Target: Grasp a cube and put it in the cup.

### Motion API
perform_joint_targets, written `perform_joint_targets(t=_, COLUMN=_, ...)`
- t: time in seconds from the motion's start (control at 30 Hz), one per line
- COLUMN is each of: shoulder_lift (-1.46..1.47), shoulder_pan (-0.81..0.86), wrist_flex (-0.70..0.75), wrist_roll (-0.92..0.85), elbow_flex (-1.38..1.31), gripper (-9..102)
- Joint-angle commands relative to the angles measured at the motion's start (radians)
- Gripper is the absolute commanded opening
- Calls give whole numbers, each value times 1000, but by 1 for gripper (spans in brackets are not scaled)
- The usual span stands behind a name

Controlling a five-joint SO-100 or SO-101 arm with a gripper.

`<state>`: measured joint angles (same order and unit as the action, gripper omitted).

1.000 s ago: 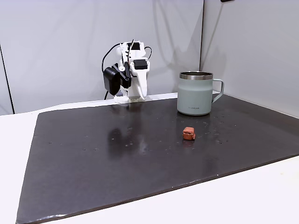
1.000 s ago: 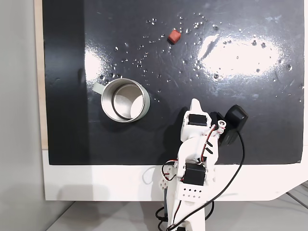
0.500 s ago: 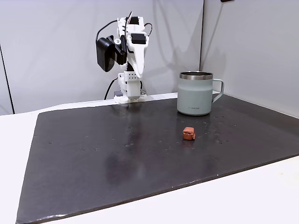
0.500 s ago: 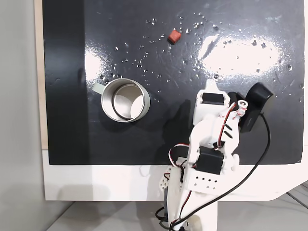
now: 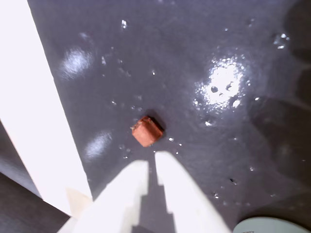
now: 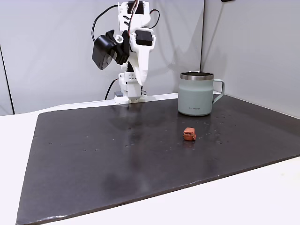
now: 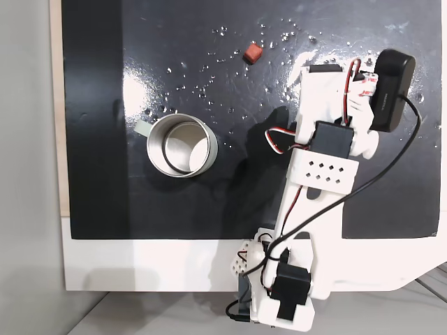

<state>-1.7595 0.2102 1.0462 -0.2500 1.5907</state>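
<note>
In the wrist view the gripper point(image 5: 152, 162) has its two white fingers nearly pressed together, a thin gap between them (nothing held), and the cube point(image 5: 147, 131) lies on the dark mat point(image 5: 204, 58) just beyond the tips. A fixed view from the side shows the arm point(image 6: 133, 42) raised high, the cube point(image 6: 189, 134) near the cup point(image 6: 196, 93), apart from it. A fixed view from above looks into the cup point(image 7: 181, 146), which is bare inside.

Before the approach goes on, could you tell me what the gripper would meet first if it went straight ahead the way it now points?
Probably the cube: in the wrist view it lies just beyond the gripper tips, on the dark mat. Depth is unclear.
</note>
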Motion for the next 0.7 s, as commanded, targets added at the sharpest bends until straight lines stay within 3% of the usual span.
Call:
perform_joint_targets(t=0.0, shoulder_lift=60, shoulder_pan=-18, wrist_flex=46, wrist_roll=-44, elbow_flex=-173, gripper=0)
perform_joint_targets(t=0.27, shoulder_lift=425, shoulder_pan=-35, wrist_flex=336, wrist_roll=-63, elbow_flex=-733, gripper=0)
perform_joint_targets(t=0.47, shoulder_lift=859, shoulder_pan=-67, wrist_flex=732, wrist_roll=-67, elbow_flex=-1506, gripper=0)
perform_joint_targets(t=0.67, shoulder_lift=931, shoulder_pan=-98, wrist_flex=750, wrist_roll=-91, elbow_flex=-1580, gripper=0)
